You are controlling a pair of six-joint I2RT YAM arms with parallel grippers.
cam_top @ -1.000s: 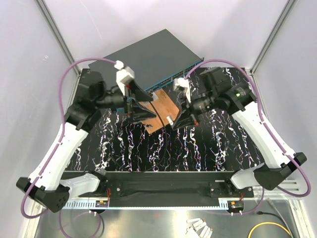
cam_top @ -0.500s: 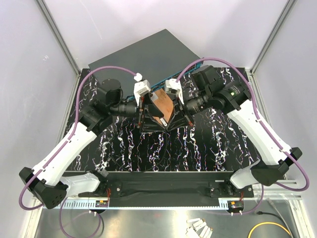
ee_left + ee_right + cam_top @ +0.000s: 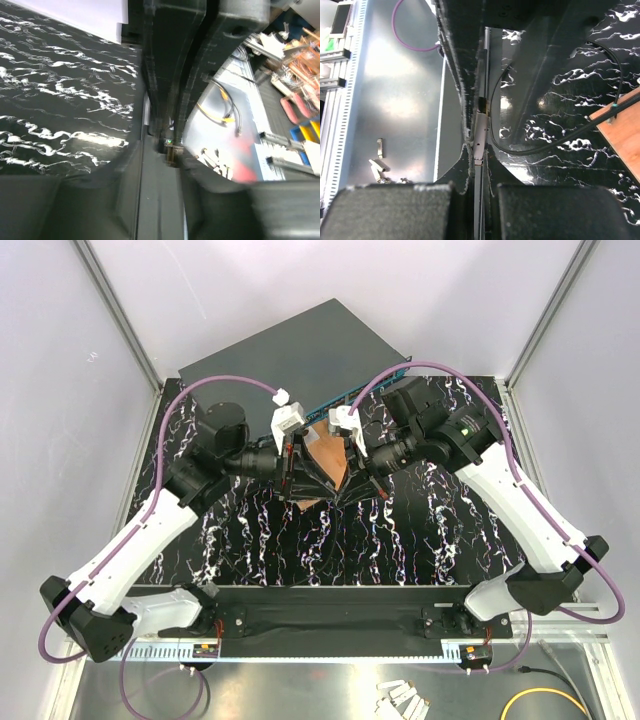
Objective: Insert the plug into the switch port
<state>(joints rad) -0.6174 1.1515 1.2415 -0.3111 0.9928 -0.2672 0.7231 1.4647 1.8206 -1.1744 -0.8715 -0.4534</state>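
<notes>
The switch point(image 3: 290, 350), a flat dark grey box with a teal front edge point(image 3: 345, 397), lies at the back of the table. My two grippers meet tip to tip in front of it, over the copper-brown board point(image 3: 326, 445). The right gripper point(image 3: 336, 488) point(image 3: 481, 150) is shut on the small silver plug point(image 3: 481, 131), whose thin black cable point(image 3: 545, 145) loops away to the board point(image 3: 625, 125). The left gripper point(image 3: 314, 485) point(image 3: 170, 149) has its fingers drawn in narrow around the plug's far end point(image 3: 170, 156). The switch's ports are too small to make out.
A black marbled mat point(image 3: 420, 540) covers the table. Purple hoses arch over both arms. White enclosure walls with metal posts stand close on both sides. Below the near edge, a metal shelf holds loose white clips point(image 3: 400, 702) and a yellow cable point(image 3: 540, 702).
The left arm swung in to meet the right gripper at the centre. Its jaws went from wide open to narrow around the plug. The right gripper stayed shut on the plug.
</notes>
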